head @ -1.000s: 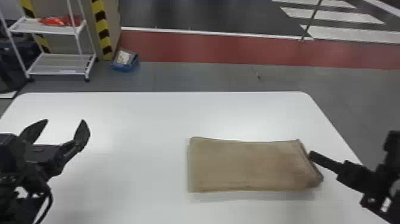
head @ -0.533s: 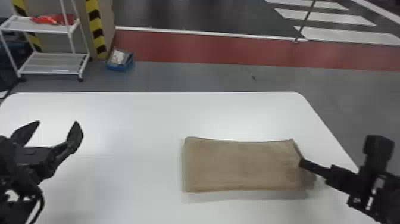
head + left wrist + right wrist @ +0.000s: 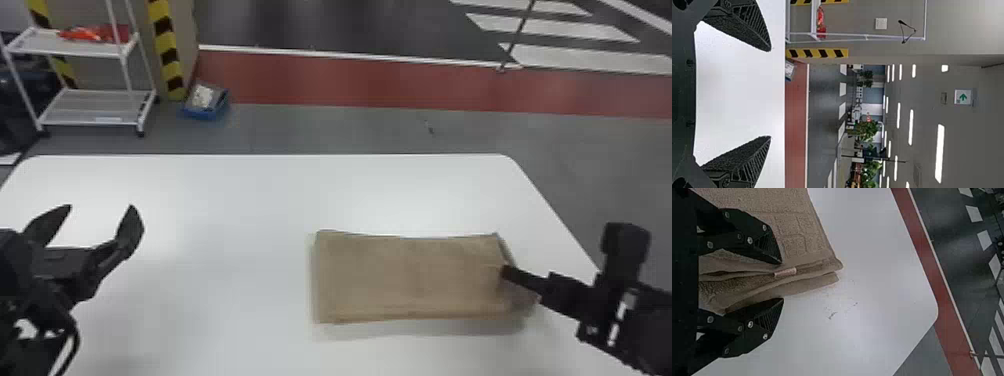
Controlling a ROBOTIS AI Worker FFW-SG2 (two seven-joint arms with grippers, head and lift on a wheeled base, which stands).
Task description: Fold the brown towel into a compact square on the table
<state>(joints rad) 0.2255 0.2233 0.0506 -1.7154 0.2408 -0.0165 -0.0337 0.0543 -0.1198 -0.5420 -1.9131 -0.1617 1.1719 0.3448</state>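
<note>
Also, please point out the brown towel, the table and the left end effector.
Brown towel [image 3: 410,277], head view: middle of its top.
Table [image 3: 225,225], head view: bare top surface.
Left end effector [image 3: 100,206], head view: between its fingertips.

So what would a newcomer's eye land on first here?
Probably the brown towel, folded into a long rectangle on the right part of the white table, with the right gripper at its right end, fingers apart around the layered edge. Next, the left gripper, open over the table's left part, well away from the towel.
</note>
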